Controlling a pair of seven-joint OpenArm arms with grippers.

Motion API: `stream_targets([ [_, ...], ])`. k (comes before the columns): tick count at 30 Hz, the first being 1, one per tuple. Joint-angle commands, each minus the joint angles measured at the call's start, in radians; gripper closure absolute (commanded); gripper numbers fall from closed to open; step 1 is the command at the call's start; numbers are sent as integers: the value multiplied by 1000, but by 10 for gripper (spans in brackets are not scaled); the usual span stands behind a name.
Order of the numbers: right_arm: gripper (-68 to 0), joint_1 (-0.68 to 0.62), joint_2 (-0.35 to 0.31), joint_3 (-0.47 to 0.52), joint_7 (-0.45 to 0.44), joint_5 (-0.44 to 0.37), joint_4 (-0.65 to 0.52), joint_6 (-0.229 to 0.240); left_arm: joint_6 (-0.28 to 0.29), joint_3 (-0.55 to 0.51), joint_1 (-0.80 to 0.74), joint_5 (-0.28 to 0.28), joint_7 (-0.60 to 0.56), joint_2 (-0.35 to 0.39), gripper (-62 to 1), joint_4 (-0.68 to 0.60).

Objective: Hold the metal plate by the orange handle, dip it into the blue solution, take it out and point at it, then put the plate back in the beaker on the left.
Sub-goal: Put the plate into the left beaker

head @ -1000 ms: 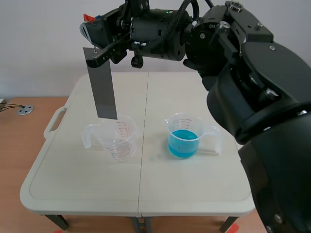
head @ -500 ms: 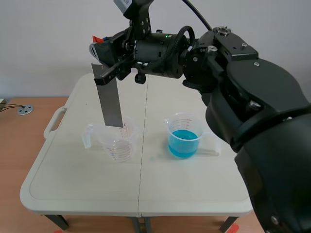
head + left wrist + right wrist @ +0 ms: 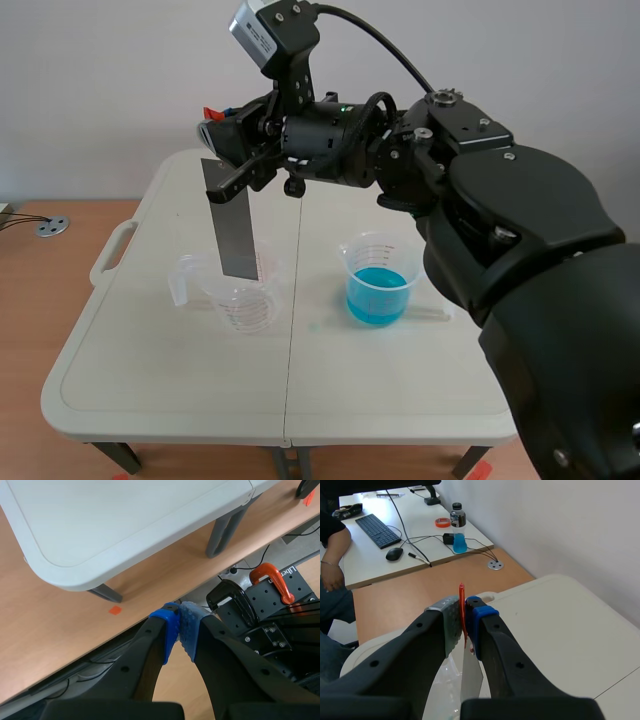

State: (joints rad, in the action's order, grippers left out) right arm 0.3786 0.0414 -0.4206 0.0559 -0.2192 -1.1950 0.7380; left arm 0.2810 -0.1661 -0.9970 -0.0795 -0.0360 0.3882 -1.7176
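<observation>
Against the plain pale wall (image 3: 80,80) and above the light tabletop (image 3: 160,360), the metal plate (image 3: 232,225) hangs nearly upright, straight below the right gripper (image 3: 226,150). That gripper is clamped on the plate's orange handle (image 3: 211,112); in the right wrist view we see the thin orange edge pinched between the two pads.

Over the last second the plate has come down and drifted a little toward the right beaker (image 3: 380,262). Its lower edge hovered above the rim of the left beaker (image 3: 240,295) then; now it sits at or just inside the mouth. We judge this to be the last step, returning the plate. We cannot tell whether the plate is wet. The blue solution (image 3: 377,297) stands well apart, off to the gripper's side.

Under the gripper the plate fills a good share of the beaker's mouth and leans slightly, so the margin to the rim on either side looks modest. A straight descent should keep it off the rim, while a nudge could shift so light a beaker. Bare tabletop surrounds the beaker, leaving room to correct sideways. Our left gripper (image 3: 179,625), pads together on nothing, hangs low off the table's near corner, well out of the way.
</observation>
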Motion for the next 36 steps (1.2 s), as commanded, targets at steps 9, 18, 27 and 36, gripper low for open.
stream_targets([
  [9,-13,20,3,-11,-68,-11,69,8,-1,1,3,5,-16,-5,-12,-8],
  [18,-13,19,3,-52,-111,11,145,8,-1,1,3,5,-16,-5,-12,-8],
  [27,-13,-2,3,-52,-127,35,177,8,-1,1,3,5,-16,-5,-12,-8],
  [36,-13,-18,3,-52,-126,63,178,8,-1,1,3,5,-16,-5,-13,-8],
])
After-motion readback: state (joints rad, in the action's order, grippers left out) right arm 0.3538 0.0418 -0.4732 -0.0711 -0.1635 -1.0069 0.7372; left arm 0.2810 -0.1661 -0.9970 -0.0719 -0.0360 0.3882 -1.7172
